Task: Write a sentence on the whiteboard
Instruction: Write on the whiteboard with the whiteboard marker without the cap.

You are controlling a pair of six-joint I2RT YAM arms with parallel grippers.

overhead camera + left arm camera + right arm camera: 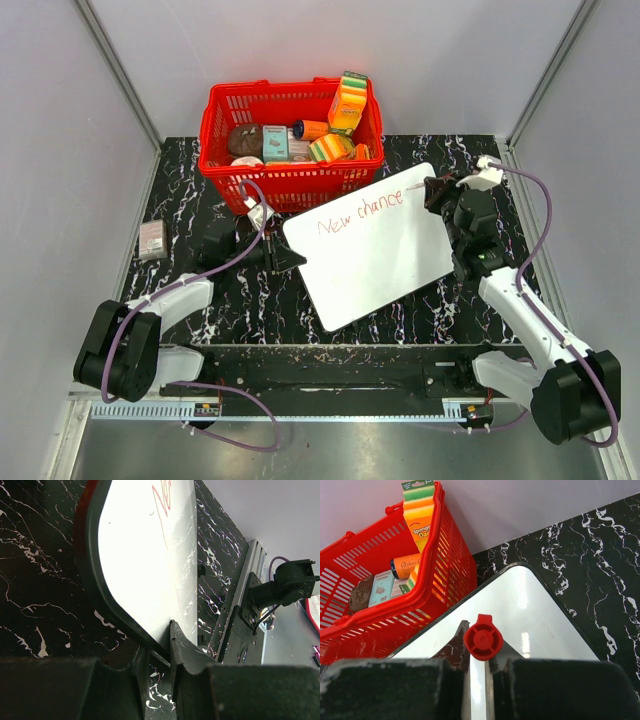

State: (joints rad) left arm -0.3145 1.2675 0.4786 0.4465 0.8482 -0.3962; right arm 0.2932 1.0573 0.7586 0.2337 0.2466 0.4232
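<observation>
The whiteboard (pixel 375 262) sat slantwise in the centre of the overhead frame on the black marbled table (pixel 250 300), its upper-left edge close to the red basket (pixel 285 185). The sentence (pixel 360 212) read "New chance" in thin red strokes climbing toward the board's upper right corner. The left gripper (pixel 157 652) was clenched on the board's left edge, the rim pinched between its fingers (pixel 177 645) in the left wrist view. The right gripper (pixel 479 655) was clamped on a red marker (pixel 483 637), whose tip in the overhead view appeared to meet the board just after the final "e". The likeliest trouble looked to be space: the line had run nearly to the corner, so another letter could slide off the rim onto the table. The pinch covered only a narrow strip of glossy edge, so pen pressure far from it could pivot or slip the board and smear a stroke. The marker seemed held near its rear end, so a sideways drag might twist it in the grip. A wide sweep toward the top of the frame could also bump the basket and its sponge packs (pixel 348 100).
</observation>
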